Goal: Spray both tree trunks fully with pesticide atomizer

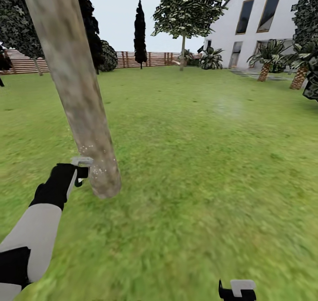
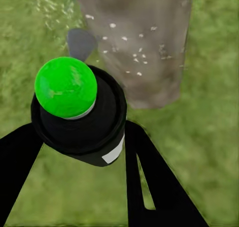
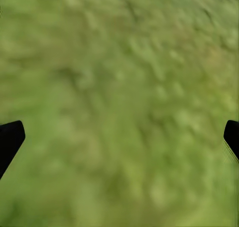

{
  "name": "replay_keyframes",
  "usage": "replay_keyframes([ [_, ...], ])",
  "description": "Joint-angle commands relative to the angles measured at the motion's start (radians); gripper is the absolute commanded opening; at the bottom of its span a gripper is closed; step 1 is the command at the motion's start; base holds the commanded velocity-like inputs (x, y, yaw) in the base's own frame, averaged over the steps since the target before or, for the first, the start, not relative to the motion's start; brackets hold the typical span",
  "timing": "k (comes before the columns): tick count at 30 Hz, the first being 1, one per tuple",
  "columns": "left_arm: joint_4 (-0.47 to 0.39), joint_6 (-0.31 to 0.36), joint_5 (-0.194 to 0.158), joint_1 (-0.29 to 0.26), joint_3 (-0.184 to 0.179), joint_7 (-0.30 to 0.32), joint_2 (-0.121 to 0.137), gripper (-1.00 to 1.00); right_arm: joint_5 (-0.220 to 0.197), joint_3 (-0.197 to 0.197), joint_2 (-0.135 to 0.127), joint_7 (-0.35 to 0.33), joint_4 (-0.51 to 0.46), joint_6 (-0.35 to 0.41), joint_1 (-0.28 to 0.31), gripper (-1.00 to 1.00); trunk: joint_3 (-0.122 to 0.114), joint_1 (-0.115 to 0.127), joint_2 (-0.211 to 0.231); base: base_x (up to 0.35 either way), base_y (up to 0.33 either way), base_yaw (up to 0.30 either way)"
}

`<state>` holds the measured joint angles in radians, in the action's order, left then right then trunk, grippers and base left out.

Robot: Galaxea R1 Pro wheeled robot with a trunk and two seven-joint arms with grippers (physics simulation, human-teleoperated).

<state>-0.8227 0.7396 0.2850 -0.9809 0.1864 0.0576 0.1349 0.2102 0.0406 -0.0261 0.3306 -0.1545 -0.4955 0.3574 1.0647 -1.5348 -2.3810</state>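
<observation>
Looking along my right pincer [image 3: 119, 137], I see blurred green grass [image 3: 119, 77] spread across the ground below me. My two black fingertips [image 3: 10, 137] sit far apart at opposite edges, with bare lawn between them. Nothing is held, and the fingers touch nothing.

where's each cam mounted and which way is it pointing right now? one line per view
Head: on the head, looking forward and down over the lawn; left gripper beside the near tree trunk, right gripper at the bottom edge.
Left wrist: looks along its fingers, shut on the pesticide atomizer, at the speckled trunk base.
Right wrist: looks down at grass between spread fingertips.
Shared: head and left wrist both show that trunk.
</observation>
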Motion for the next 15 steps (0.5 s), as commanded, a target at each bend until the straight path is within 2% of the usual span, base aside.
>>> replay_keyframes([
  [1,0.002,0.001,-0.001,0.003,0.003,-0.001,0.004,-1.0,0.0,0.0,0.0,0.0,0.0,0.0,0.0,1.0,0.0,0.0,0.0,0.06,-0.271,0.272],
  [4,0.01,0.001,0.0,0.008,0.005,-0.005,0.024,-1.0,0.0,0.0,0.0,0.0,0.0,0.0,0.0,1.0,0.0,0.0,0.0,0.179,-0.218,0.266],
  [6,0.013,0.0,-0.001,0.025,0.001,-0.005,0.026,-1.0,0.0,0.001,0.0,0.0,0.0,0.0,0.0,1.0,0.0,0.0,0.0,0.236,-0.179,0.096],
  [7,0.014,0.0,-0.001,0.029,0.0,-0.005,0.025,-1.0,0.0,0.001,-0.001,0.001,0.0,0.0,0.0,1.0,0.0,0.0,0.0,0.241,-0.175,0.036],
  [9,0.014,0.0,-0.002,0.035,-0.003,-0.006,-0.002,-1.0,0.0,0.001,-0.001,-0.001,0.001,0.0,0.0,1.0,0.0,0.0,0.0,0.244,-0.173,0.005],
  [11,0.014,0.0,-0.001,0.035,-0.002,-0.006,-0.009,-1.0,0.0,0.001,-0.002,-0.001,0.001,0.0,0.0,1.0,0.0,0.0,0.0,0.251,-0.172,0.001],
  [12,0.015,0.0,-0.001,0.035,0.001,-0.006,-0.002,-1.0,0.0,0.001,-0.002,-0.001,0.001,0.0,0.0,1.0,0.0,0.0,0.0,0.266,-0.166,0.0],
  [13,0.015,0.001,-0.001,0.036,0.004,-0.006,0.031,-1.0,0.0,0.001,-0.001,-0.001,0.0,0.0,0.0,1.0,0.0,0.0,0.0,0.276,-0.156,0.0],
  [15,0.027,0.001,-0.002,0.037,0.005,-0.006,0.068,-1.0,0.0,0.001,0.0,0.0,0.0,0.0,0.0,1.0,0.0,0.0,0.0,0.279,-0.153,0.012],
])
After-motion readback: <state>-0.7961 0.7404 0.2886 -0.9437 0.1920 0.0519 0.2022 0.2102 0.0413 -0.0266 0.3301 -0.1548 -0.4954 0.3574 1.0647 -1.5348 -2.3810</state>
